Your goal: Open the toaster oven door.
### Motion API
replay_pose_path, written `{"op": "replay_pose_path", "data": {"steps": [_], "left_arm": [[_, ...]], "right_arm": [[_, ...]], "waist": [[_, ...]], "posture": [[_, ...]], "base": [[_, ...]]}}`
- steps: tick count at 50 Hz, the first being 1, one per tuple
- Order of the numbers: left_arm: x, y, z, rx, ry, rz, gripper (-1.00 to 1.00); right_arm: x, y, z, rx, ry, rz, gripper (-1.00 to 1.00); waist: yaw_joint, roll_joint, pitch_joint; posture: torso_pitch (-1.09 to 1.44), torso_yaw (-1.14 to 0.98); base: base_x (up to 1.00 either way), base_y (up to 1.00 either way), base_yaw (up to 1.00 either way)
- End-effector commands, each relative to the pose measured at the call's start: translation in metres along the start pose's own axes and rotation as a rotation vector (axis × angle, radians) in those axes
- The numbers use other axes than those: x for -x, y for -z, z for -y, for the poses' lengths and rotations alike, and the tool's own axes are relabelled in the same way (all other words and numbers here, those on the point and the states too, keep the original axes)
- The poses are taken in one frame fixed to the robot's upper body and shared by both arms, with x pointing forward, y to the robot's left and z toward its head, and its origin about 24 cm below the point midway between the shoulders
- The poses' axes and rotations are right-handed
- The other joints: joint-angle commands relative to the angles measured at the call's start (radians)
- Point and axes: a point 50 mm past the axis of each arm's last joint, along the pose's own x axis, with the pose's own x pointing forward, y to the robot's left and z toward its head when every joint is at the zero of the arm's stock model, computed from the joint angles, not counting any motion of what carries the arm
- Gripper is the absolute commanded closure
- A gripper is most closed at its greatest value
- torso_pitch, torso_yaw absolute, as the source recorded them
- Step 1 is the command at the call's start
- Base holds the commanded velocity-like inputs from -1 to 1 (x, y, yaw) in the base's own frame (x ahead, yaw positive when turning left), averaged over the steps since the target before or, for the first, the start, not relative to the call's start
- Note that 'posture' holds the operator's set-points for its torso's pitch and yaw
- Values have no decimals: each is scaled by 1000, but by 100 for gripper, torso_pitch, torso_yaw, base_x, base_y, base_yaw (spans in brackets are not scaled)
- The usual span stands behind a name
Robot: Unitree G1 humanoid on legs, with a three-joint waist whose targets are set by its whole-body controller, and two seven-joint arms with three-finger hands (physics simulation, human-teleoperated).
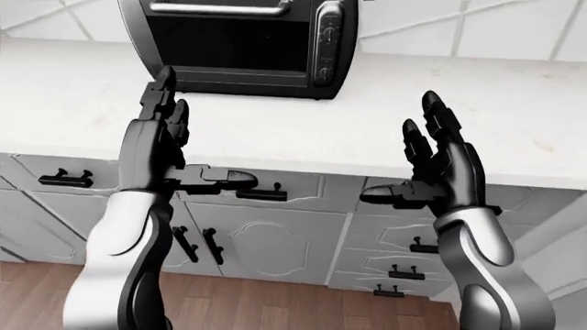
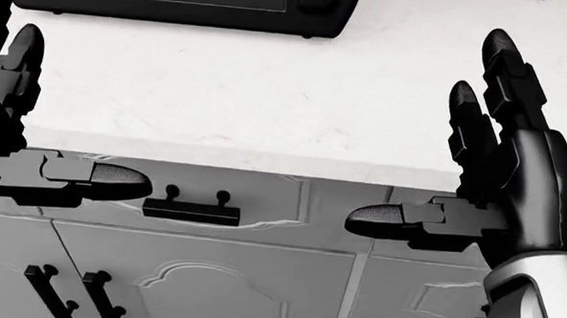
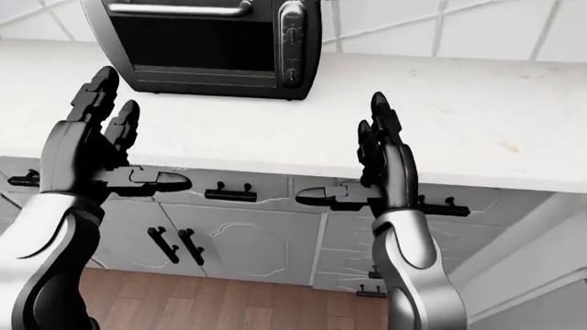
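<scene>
A black toaster oven [image 1: 240,47] stands on the white counter [image 1: 440,103] at the top of the left-eye view. Its glass door is shut, with a silver handle bar [image 1: 218,9] along the top and knobs [image 1: 327,41] down its right side. My left hand [image 1: 174,148] is open, fingers pointing up, below the oven's lower left corner and apart from it. My right hand [image 1: 418,161] is open, fingers up, over the counter's near edge, well right of the oven. Neither hand holds anything.
Grey cabinet drawers and doors with black handles [image 1: 261,193] run under the counter. Wood floor [image 1: 229,302] shows at the bottom. A white tiled wall [image 1: 477,27] rises behind the counter.
</scene>
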Motion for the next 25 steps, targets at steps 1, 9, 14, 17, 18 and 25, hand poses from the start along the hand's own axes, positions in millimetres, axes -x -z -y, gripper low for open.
{"op": "replay_pose_path", "data": {"steps": [1, 9, 14, 17, 18, 25], "left_arm": [[2, -15, 2, -10, 14, 86, -100], [4, -16, 2, -11, 16, 88, -100], [5, -17, 2, -10, 14, 92, -100], [5, -15, 2, -9, 15, 90, -100], [5, -14, 3, -6, 16, 88, -100], [6, -12, 3, -7, 15, 88, -100]], "right_arm": [[3, -17, 0, 5, -3, 100, -100], [4, -19, 2, 4, 8, 109, -100], [5, -22, 2, 10, 11, 121, -100], [6, -20, 1, 14, 5, 124, -100], [6, -18, 1, 15, 4, 122, -100], [6, -17, 2, -2, 13, 123, -100]], "waist": [[-1, 28, -23], [-31, 18, -3], [-46, 78, -30], [-26, 54, -31], [-25, 63, -20], [-4, 5, -11]], "posture": [[0, 0], [0, 0], [0, 0], [0, 0], [0, 0], [0, 0]], "base": [[29, 0, 0], [27, 0, 0], [0, 0, 0], [14, 0, 0], [22, 0, 0], [18, 0, 0]]}}
